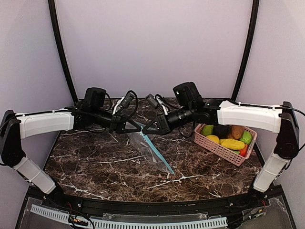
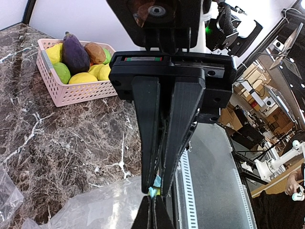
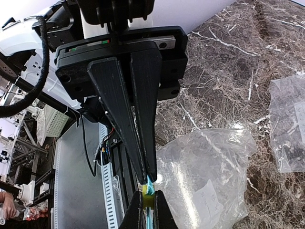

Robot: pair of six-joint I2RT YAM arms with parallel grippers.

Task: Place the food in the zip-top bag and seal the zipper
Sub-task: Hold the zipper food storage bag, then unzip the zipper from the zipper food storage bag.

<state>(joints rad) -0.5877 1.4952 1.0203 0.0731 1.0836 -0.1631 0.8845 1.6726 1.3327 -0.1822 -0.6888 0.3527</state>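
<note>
The clear zip-top bag (image 1: 151, 153) with a blue zipper strip (image 1: 159, 155) hangs between my two grippers and trails onto the marble table. My left gripper (image 1: 135, 125) is shut on the blue zipper strip at the bag's top corner; it shows in its wrist view (image 2: 156, 189). My right gripper (image 1: 148, 128), tip to tip with the left one, is shut on the yellow slider. The bag (image 3: 209, 176) looks empty. The food (image 1: 232, 142), with yellow, green, purple and brown pieces, lies in the pink basket (image 1: 217, 148) at the right.
In the left wrist view the basket (image 2: 78, 93) holds a purple eggplant (image 2: 75, 52) and yellow and green fruits. Another piece of crumpled clear plastic (image 3: 290, 124) lies on the table beside the bag. The table's front rail (image 1: 143, 222) runs along the near edge.
</note>
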